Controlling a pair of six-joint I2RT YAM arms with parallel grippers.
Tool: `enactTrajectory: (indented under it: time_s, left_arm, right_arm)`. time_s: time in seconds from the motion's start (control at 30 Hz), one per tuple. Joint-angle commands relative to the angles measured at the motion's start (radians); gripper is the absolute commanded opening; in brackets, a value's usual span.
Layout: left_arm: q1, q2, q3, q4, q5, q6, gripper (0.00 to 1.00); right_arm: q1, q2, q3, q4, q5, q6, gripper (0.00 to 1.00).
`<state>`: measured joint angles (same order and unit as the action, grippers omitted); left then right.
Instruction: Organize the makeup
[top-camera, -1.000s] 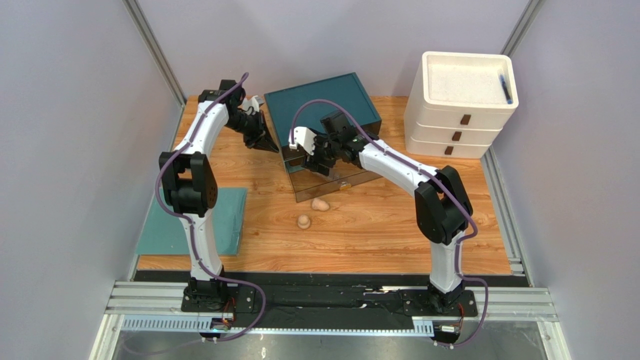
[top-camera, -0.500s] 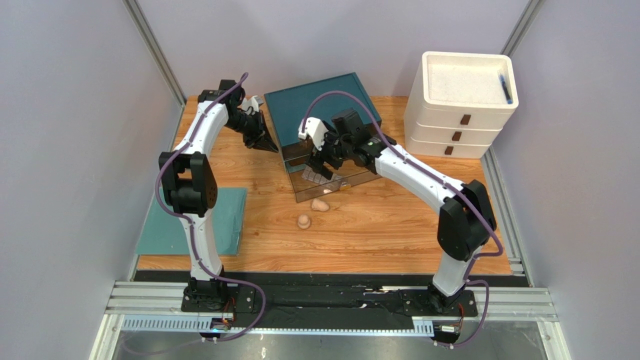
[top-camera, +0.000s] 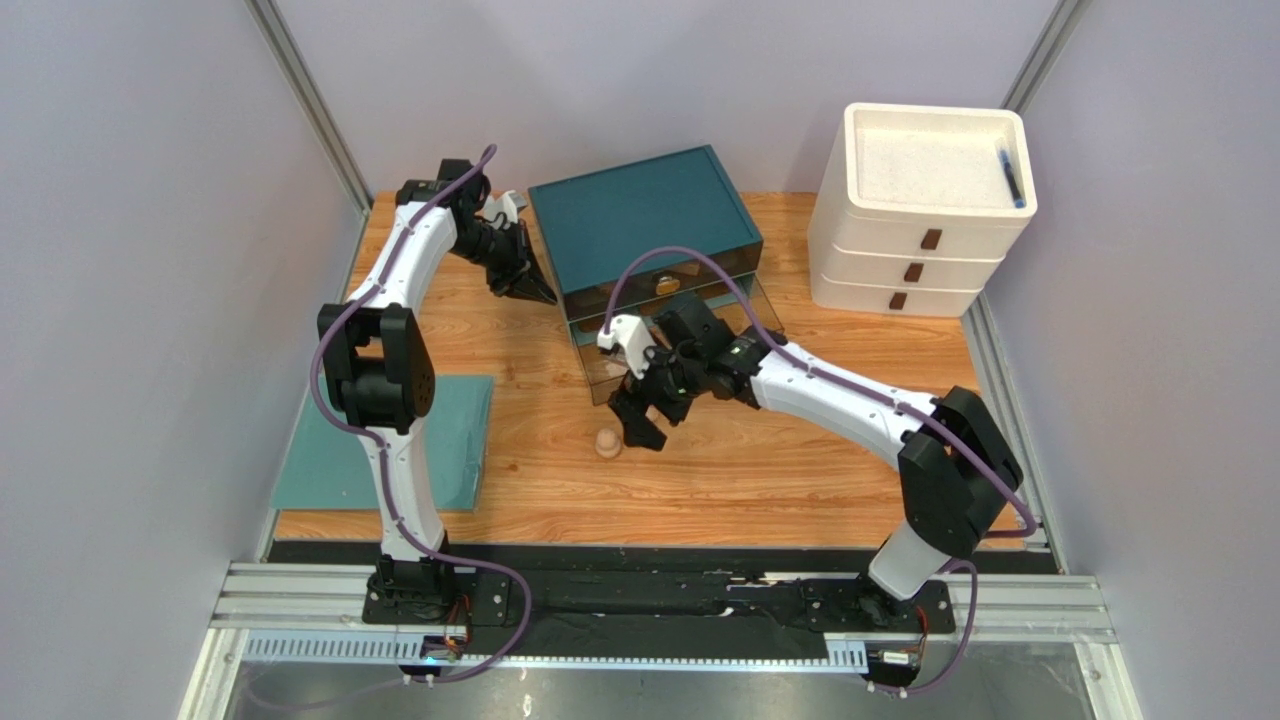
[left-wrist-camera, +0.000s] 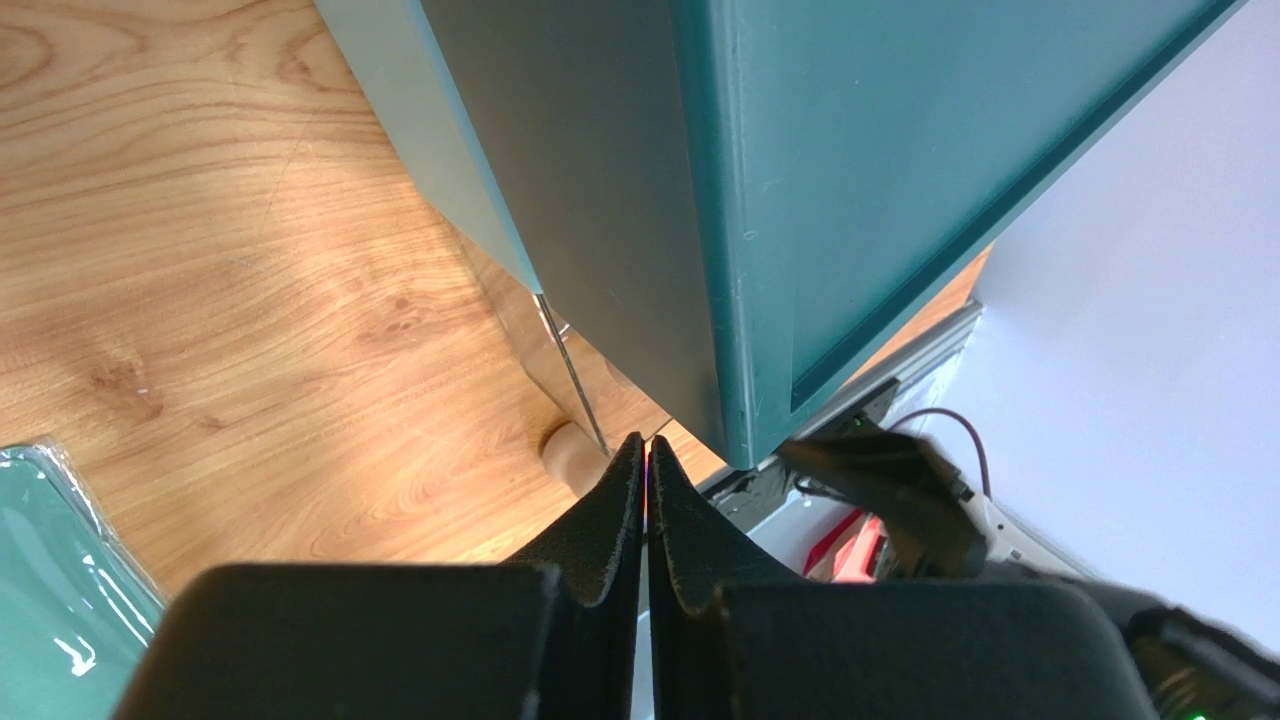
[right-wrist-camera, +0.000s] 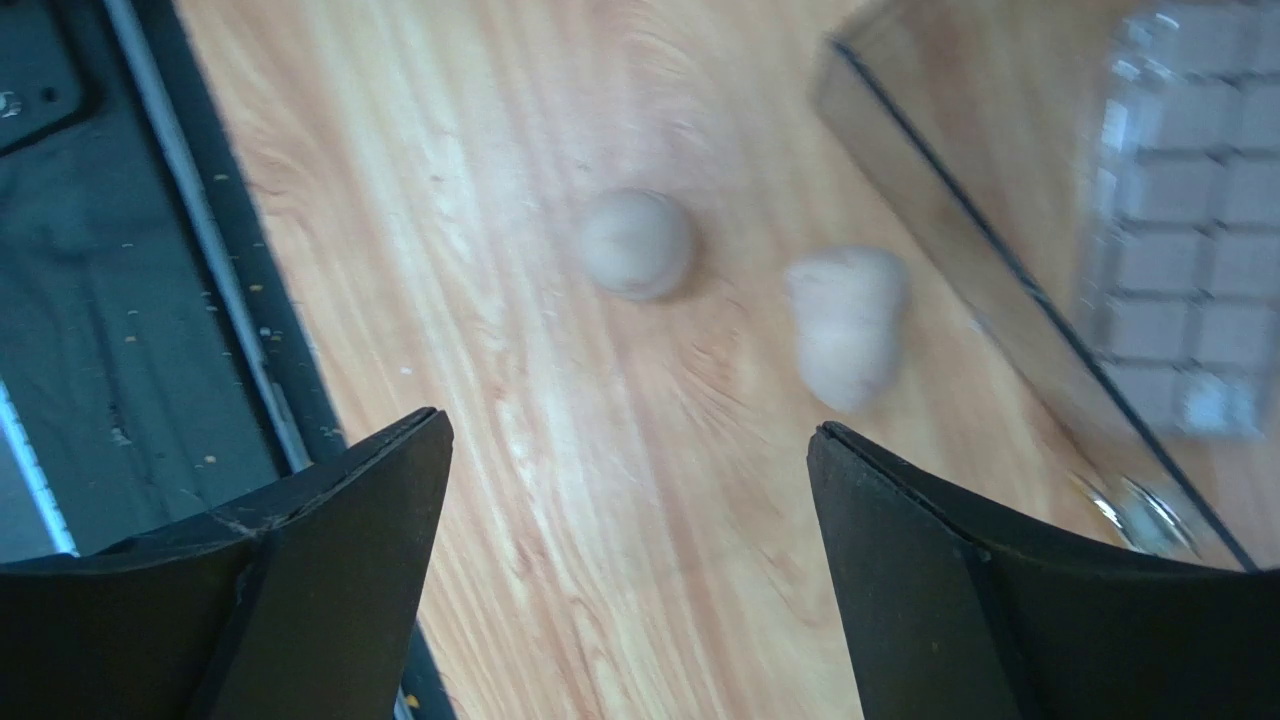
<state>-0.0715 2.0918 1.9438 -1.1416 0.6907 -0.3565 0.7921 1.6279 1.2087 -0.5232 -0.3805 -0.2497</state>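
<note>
Two beige egg-shaped sponges lie on the wooden table in front of the clear drawer; the right wrist view shows a round one and a second. In the top view only one sponge shows. My right gripper is open and empty, hovering just above them. The palette of brownish squares lies in the clear drawer pulled out of the teal box. My left gripper is shut and empty beside the box's left side. The bottle and tubes are not clearly visible.
A white three-drawer unit stands at the back right with a blue pen in its top tray. A green mat lies at the left front. Grey walls enclose the table.
My right gripper has moved out of the clear drawer towards the near edge and now hovers open over the sponges. The palette stays in the drawer. The left arm has not moved.
</note>
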Motion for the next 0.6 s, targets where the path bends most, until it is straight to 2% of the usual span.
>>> enactTrajectory:
  time_s: [0.0,0.57]
  left_arm:
    - [0.004,-0.026,-0.011,0.017,0.012,0.008,0.05]
    - [0.004,-0.044,-0.054,0.029,0.007,0.013,0.05]
  right_arm:
    - [0.076,0.044,0.052,0.034,-0.041,0.023,0.91]
    - [0.118,0.294,0.209,0.038,-0.011,-0.057,0.91]
